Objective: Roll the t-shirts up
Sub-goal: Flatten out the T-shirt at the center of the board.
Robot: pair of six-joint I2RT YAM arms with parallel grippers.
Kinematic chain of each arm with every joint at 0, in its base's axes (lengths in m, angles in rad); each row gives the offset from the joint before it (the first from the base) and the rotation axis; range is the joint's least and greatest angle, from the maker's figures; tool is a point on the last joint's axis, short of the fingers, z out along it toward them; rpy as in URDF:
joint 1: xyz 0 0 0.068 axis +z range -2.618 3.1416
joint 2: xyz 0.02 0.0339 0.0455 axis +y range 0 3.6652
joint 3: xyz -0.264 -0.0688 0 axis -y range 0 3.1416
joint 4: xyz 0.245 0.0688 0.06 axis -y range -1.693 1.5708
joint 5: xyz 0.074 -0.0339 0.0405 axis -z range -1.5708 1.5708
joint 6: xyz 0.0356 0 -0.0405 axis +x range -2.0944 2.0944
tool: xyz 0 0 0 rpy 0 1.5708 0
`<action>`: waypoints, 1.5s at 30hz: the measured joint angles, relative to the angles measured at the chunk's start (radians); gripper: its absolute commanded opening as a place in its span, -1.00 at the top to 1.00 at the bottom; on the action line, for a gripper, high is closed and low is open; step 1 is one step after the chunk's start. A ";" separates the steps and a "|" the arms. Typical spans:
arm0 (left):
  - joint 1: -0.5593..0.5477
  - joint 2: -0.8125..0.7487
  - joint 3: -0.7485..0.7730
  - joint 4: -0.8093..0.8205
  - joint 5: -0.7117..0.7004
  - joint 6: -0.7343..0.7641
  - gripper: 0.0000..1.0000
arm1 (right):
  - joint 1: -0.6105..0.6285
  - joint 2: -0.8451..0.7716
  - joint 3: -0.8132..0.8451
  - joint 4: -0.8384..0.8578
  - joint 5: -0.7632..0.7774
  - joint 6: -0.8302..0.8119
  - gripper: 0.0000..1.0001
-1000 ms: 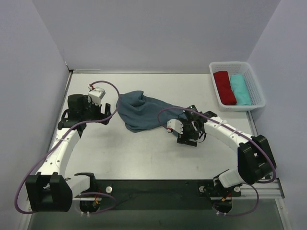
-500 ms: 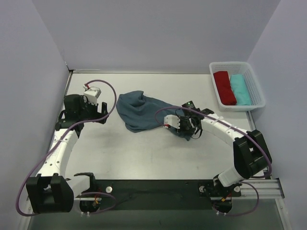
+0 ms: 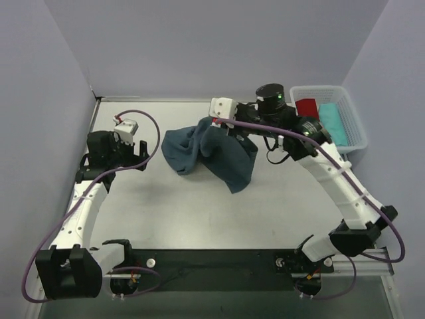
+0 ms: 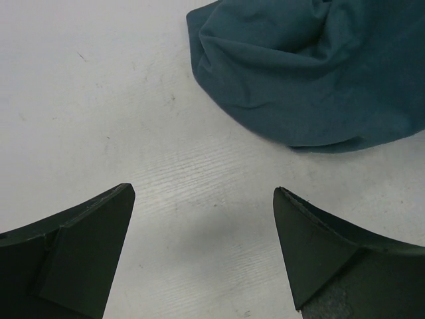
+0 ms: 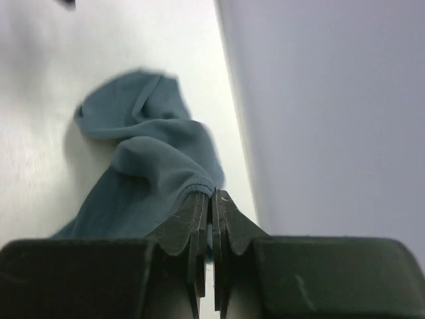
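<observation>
I am pinching the slate-blue t-shirt (image 3: 199, 149) with my right gripper (image 3: 228, 128). In the right wrist view its two fingers (image 5: 199, 219) are pressed together on a stitched edge of the cloth (image 5: 146, 179). It seems to be a hem, but I cannot tell which part of the shirt it is, because the fabric is bunched there. I am holding this edge up above the table (image 3: 199, 212), in the far middle of the scene. From my grip a long fold is hanging down towards the near right, and the other end of the shirt is lying crumpled on the table to the left of it. My left gripper (image 3: 137, 157) is standing at the left side of the table, a little apart from the shirt and not touching it. In the left wrist view its fingers (image 4: 86, 246) are spread wide with only bare table between them, and the rounded edge of the shirt (image 4: 319, 73) is lying just beyond them, to the far right. At the far right corner a white basket (image 3: 362, 136) is holding a red t-shirt (image 3: 307, 105) and a turquoise t-shirt (image 3: 332, 123) side by side, and my right arm is partly covering the red one.
</observation>
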 measured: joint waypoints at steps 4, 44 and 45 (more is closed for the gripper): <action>0.000 -0.004 0.001 0.013 -0.038 0.000 -0.93 | 0.032 -0.022 0.266 -0.011 -0.007 0.061 1.00; 0.000 0.104 0.063 0.061 -0.106 0.046 -0.93 | -0.436 0.103 -0.431 -0.478 -0.233 -0.485 0.11; 0.000 0.104 0.063 0.061 -0.106 0.048 -0.93 | -0.426 0.143 -0.403 -0.509 -0.237 -0.537 0.12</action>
